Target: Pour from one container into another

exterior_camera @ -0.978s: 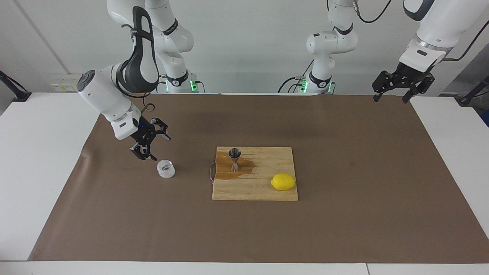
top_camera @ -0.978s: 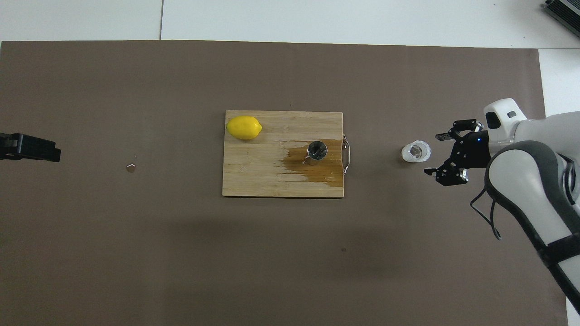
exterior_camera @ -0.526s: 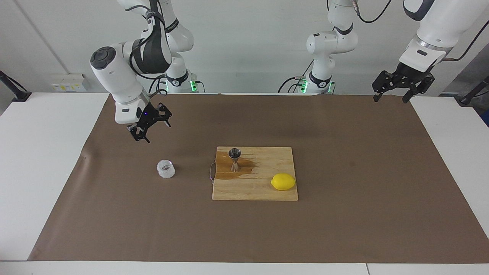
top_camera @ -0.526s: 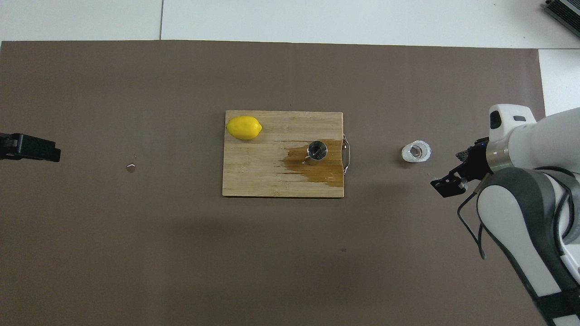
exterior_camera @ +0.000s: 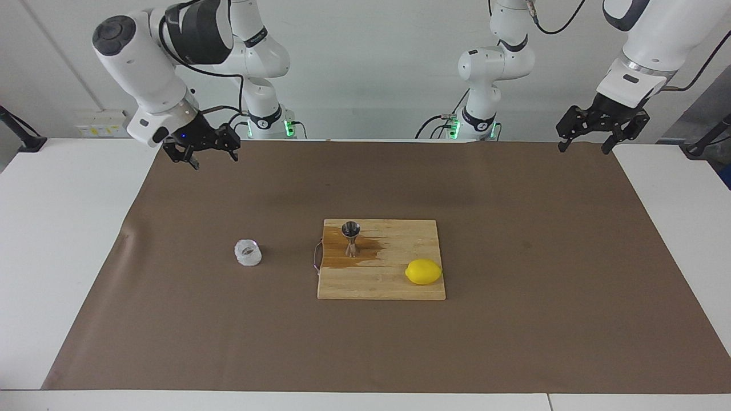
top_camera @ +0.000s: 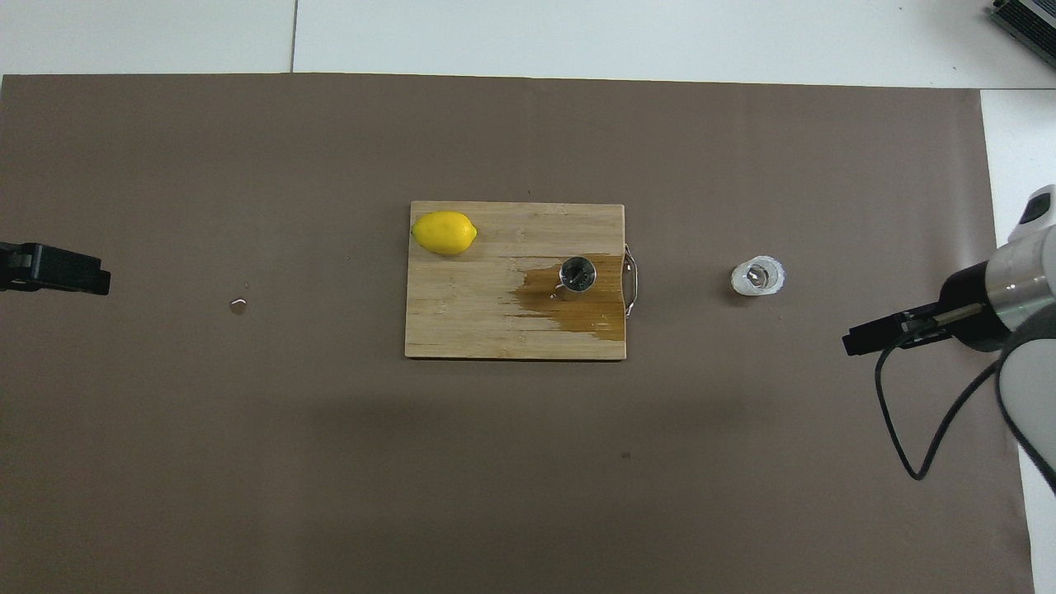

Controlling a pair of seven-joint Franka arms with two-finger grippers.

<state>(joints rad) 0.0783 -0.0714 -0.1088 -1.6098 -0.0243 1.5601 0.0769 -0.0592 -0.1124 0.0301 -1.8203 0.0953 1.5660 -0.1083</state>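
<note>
Facing the robots first: ribbed glass cup [exterior_camera: 248, 253] upright on the brown mat, beside the cutting board [exterior_camera: 394, 285] toward the right arm's end of the tabletop [exterior_camera: 57, 257], apart from the board's wire handle. Steel jigger [exterior_camera: 350, 238] upright on that board, in a dark wet patch [exterior_camera: 365, 251] near the handle edge; lemon [exterior_camera: 424, 272] also on the board, toward the left arm's end. Right tool [exterior_camera: 201, 155] raised over the mat's robot-side edge, well apart from the cup, fingers spread, holding and touching nothing. Left tool [exterior_camera: 590, 140] raised over the mat's edge at the left arm's end, waiting, fingers spread, empty. Right arm judged the nearer to the cup by a wide margin; cup lies away from the robots and slightly boardward of that tool.

Looking down from overhead: cup [top_camera: 757, 276] level with the jigger [top_camera: 577, 274] across the board's handle, so any pour path runs straight along the tabletop toward the board. Right tool [top_camera: 874, 338] at the mat's edge, clear of the cup. Left tool [top_camera: 49, 268] only partly in frame. Small droplet [top_camera: 238, 306] on the mat between board and left tool. Cup round, so no long axis to favour; approach from the right arm's end judged simplest.
</note>
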